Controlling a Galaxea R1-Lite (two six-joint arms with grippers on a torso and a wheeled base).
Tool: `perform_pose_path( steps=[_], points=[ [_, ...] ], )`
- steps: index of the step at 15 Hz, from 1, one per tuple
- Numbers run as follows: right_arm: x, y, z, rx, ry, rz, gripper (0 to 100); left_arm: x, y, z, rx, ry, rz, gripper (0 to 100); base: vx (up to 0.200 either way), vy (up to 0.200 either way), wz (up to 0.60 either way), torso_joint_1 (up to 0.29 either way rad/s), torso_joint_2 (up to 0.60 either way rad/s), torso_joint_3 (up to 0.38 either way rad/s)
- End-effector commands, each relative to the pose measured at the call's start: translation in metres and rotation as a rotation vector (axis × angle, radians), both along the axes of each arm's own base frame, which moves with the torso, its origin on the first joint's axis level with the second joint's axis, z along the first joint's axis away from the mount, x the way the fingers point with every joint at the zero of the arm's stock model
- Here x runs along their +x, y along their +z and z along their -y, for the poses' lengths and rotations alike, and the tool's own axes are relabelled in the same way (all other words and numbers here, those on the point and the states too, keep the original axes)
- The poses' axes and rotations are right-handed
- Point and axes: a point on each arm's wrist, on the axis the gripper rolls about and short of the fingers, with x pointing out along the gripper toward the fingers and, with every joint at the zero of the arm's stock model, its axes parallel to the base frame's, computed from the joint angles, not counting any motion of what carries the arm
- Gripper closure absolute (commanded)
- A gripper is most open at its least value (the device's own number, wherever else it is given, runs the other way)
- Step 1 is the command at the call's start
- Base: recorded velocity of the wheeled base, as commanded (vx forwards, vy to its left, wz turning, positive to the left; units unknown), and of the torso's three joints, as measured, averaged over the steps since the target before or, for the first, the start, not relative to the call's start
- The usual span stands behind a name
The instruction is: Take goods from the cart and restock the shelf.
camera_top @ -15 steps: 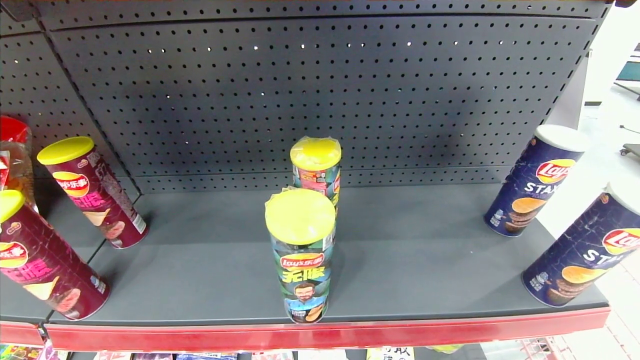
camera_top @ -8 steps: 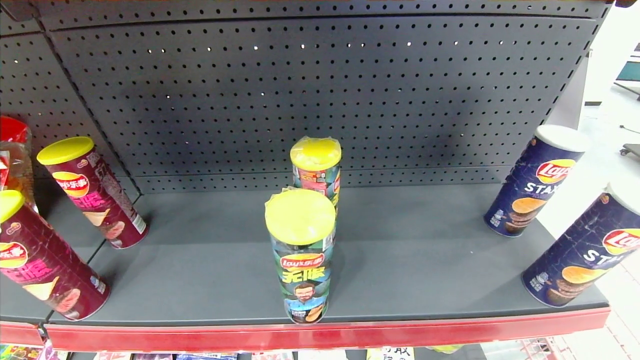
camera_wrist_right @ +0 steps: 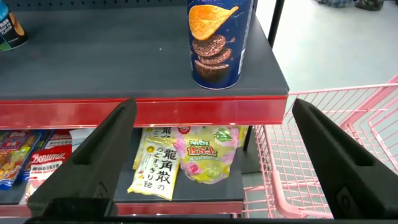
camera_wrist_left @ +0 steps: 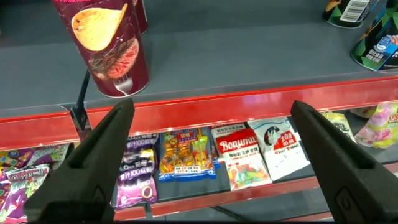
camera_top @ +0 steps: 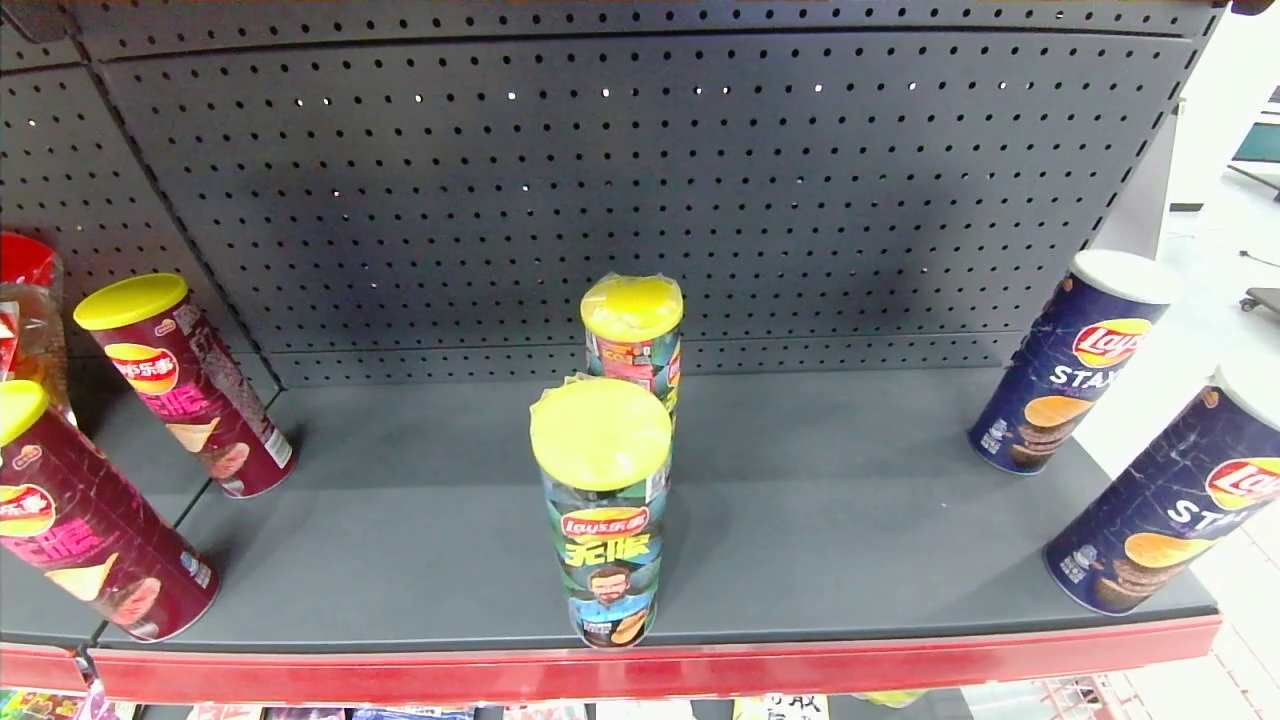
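1. The left claw has its 2 black fingers spread wide with nothing between them. It hangs in front of the dark grey metal shelf with a red front lip and does not touch it.
2. Ahead of this claw and higher, a maroon cylindrical chip can stands upright at the shelf's front edge. Flat snack packets lie on the lower tier straight ahead.
3. The right claw is also spread and empty, facing the same lip.
4. Ahead of it and higher, a dark blue cylindrical chip can stands near the shelf's end corner.
5. The pink wire cart sits to the robot's right of that claw, past the shelf's end.
6. Mid-shelf, between the spots the 2 claws face, a green yellow-lidded chip can stands at the lip, with a second matching can behind it.
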Motion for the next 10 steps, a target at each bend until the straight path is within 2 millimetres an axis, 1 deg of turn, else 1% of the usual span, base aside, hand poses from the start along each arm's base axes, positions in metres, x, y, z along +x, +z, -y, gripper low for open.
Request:
perform_pose_path(
  steps=[1,2,6,7,8,9,10],
  points=[
    [0.000,0.000,0.000,0.000,0.001,0.001,0,0.001,0.000,0.000,0.003,-0.006,-0.017,0,0.000,0.000,0.00,0.000,0.00,0.000],
    [0.000,0.000,0.000,0.000,0.001,0.001,0,0.003,0.001,0.000,0.009,-0.021,-0.038,0,0.000,0.000,0.00,0.000,0.00,0.000],
    [0.000,0.000,0.000,0.000,0.001,-0.001,0,0.001,0.000,-0.001,0.010,-0.080,-0.012,0,0.000,0.000,0.00,0.000,0.00,0.000],
    [0.000,0.000,0.000,0.000,0.001,0.001,0,-0.001,0.009,-0.001,-0.012,-0.080,0.044,0,0.000,0.000,0.00,0.000,0.00,0.000],
    [0.000,0.000,0.000,0.000,0.001,0.001,0,-0.001,0.035,-0.002,-0.039,-0.083,0.100,0,0.000,0.000,0.00,0.000,0.00,0.000],
    [0.000,0.000,0.000,0.000,0.001,0.001,0,0.020,0.111,0.003,-0.162,-0.124,0.079,0,0.000,0.000,0.00,0.000,0.00,0.000],
    [0.000,0.000,0.000,0.000,0.001,0.001,0,0.025,0.119,0.005,-0.170,-0.134,0.070,0,0.000,0.000,0.00,0.000,0.00,0.000]
  ],
)
